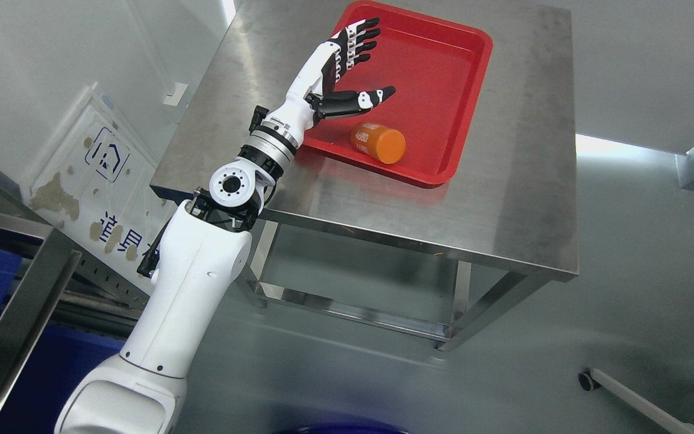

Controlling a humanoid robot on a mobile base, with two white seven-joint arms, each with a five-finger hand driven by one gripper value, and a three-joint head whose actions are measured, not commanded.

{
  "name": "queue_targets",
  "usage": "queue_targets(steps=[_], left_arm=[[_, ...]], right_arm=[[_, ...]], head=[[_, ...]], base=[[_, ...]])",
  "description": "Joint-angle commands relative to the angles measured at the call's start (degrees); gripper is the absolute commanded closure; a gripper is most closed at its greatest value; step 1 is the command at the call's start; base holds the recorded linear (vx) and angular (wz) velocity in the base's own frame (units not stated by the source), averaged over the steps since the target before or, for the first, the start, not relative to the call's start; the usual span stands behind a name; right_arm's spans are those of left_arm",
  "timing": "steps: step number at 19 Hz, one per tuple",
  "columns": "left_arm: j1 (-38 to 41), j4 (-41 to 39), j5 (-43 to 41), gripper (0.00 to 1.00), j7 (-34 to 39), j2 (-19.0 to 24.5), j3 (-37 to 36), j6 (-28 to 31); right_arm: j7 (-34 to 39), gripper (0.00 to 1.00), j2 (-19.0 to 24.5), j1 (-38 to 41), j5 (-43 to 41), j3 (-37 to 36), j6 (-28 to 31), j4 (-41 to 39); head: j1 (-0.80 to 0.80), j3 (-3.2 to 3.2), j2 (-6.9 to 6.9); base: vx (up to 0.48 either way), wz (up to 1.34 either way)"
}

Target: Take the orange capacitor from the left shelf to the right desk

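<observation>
The left hand (347,69) is extended over the left part of the red tray (473,78) on the steel desk (522,199), fingers spread and holding nothing, while the orange capacitor (379,143) lies on its side in the tray's near portion, just beside the thumb.

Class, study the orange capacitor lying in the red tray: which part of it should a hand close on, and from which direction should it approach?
Grip the orange capacitor around the middle of its round body, coming down from above. It lies on its side on the red tray, so the curved flanks are exposed while its ends offer only flat faces. The open left hand is above the tray, just beyond it.
</observation>
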Motion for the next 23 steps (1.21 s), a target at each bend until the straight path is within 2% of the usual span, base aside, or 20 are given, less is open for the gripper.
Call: queue_targets(steps=[1, 6, 8, 10, 13, 16, 21, 23], left_arm=[[-3.49, 1.49, -0.02, 0.03, -0.04, 1.0, 0.38, -1.11], [-2.99, -4.65, 0.07, 0.0, -0.04, 1.0, 8.8, -4.71], [0.69, -9.3, 0.07, 0.0, -0.13, 1.0, 12.5, -4.89], [7.54, -14.58, 0.07, 0.0, -0.13, 1.0, 13.56, -4.54], [13.44, -18.37, 0.07, 0.0, -0.13, 1.0, 19.6, -4.37], [16.96, -18.99, 0.07, 0.0, -0.22, 1.0, 24.54, -4.45], [21.36, -18.99, 0.07, 0.0, -0.48, 1.0, 26.92, -5.16], [23.64, -18.99, 0.07, 0.0, -0.74, 1.0, 26.66, -7.69]], right_arm=[[0.0, 0.0, -1.0, 0.79, 0.0, -0.62, 0.01, -1.93], [0.0, 0.0, -1.0, 0.79, 0.0, -0.62, 0.01, -1.93], [0.0, 0.0, -1.0, 0.79, 0.0, -0.62, 0.01, -1.93], [0.0, 0.0, -1.0, 0.79, 0.0, -0.62, 0.01, -1.93], [0.0, 0.0, -1.0, 0.79, 0.0, -0.62, 0.01, -1.93], [0.0, 0.0, -1.0, 0.79, 0.0, -0.62, 0.01, -1.93], [0.0, 0.0, -1.0, 0.79, 0.0, -0.62, 0.01, -1.93], [0.0, 0.0, -1.0, 0.79, 0.0, -0.62, 0.01, -1.93]], head=[[0.0, 0.0, 0.0], [0.0, 0.0, 0.0], [0.0, 0.0, 0.0], [0.0, 0.0, 0.0], [0.0, 0.0, 0.0], [0.0, 0.0, 0.0], [0.0, 0.0, 0.0], [0.0, 0.0, 0.0]], base=[[0.0, 0.0], [0.0, 0.0], [0.0, 0.0], [0.0, 0.0], [0.0, 0.0], [0.0, 0.0], [0.0, 0.0], [0.0, 0.0]])
